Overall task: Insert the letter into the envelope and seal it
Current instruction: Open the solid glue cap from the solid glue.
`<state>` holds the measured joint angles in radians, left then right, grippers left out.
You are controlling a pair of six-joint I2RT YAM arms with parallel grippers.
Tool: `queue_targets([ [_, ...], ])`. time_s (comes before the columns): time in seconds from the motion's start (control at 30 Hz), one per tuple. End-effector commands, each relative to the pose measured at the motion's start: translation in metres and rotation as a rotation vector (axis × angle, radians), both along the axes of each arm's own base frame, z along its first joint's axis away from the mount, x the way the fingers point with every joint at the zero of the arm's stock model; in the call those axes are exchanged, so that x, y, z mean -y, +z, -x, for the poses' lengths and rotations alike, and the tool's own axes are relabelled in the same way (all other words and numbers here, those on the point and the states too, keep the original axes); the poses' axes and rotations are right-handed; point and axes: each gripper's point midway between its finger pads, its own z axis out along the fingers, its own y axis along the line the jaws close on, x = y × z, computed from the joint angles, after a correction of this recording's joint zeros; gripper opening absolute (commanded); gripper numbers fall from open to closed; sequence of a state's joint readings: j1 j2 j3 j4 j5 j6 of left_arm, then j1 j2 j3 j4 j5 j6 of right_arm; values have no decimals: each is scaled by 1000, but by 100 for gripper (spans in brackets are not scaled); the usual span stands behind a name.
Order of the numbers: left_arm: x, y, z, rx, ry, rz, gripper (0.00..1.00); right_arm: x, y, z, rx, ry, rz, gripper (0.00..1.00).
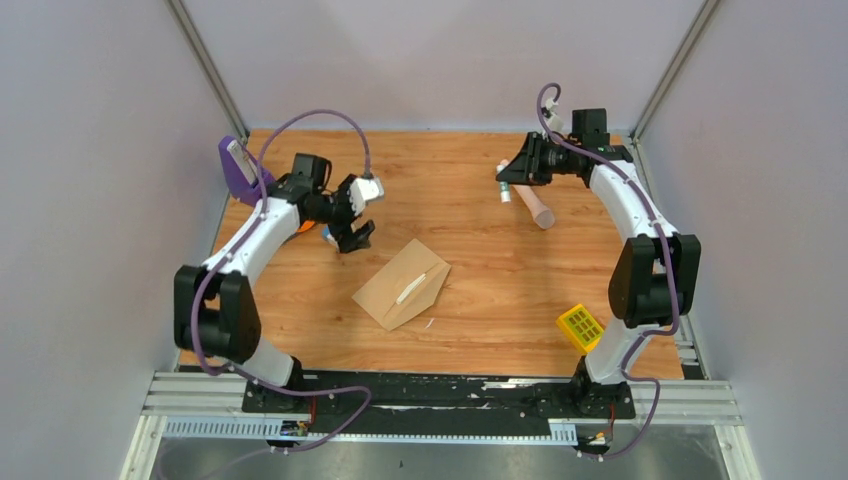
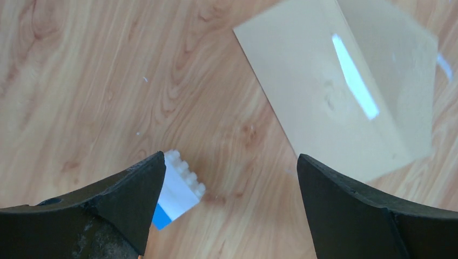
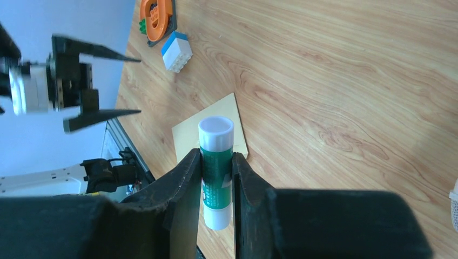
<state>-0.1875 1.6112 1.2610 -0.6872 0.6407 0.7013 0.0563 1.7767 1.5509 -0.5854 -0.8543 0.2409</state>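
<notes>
Envelope (image 1: 400, 288) lies flat, flap open; right tool (image 3: 216, 159) clamps glue stick (image 3: 216, 178).

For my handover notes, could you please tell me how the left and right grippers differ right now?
The left gripper stands wide open and empty; the right gripper is shut on a green-and-white glue stick. The left gripper hangs near the white-and-blue building brick and the envelope; the right gripper is farther back, away from both. Both have dark fingers.

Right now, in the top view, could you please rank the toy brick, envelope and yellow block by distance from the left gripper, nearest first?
1. toy brick, just beside the left gripper.
2. envelope, table centre.
3. yellow block, far right.
</notes>
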Motion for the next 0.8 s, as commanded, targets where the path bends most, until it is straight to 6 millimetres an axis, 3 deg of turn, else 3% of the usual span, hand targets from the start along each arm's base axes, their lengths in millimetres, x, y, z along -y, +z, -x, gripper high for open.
queue_targets([
  [0.0,-24,-11,28,388,-425,-257,100,5,19,-7,106,-12,37,0],
  [0.17,-13,-14,82,400,-705,-277,100,10,13,-12,109,-33,69,0],
  [0.3,-2,-41,114,357,-816,-323,100,13,10,-15,110,-45,91,0],
  [0.4,-5,-75,116,397,-869,-437,100,15,8,-16,117,-52,107,0],
  [0.47,0,-85,114,443,-893,-462,100,18,5,-18,121,-60,127,0],
  [0.77,20,-96,104,552,-878,-511,100,28,1,-23,128,-89,167,0],
])
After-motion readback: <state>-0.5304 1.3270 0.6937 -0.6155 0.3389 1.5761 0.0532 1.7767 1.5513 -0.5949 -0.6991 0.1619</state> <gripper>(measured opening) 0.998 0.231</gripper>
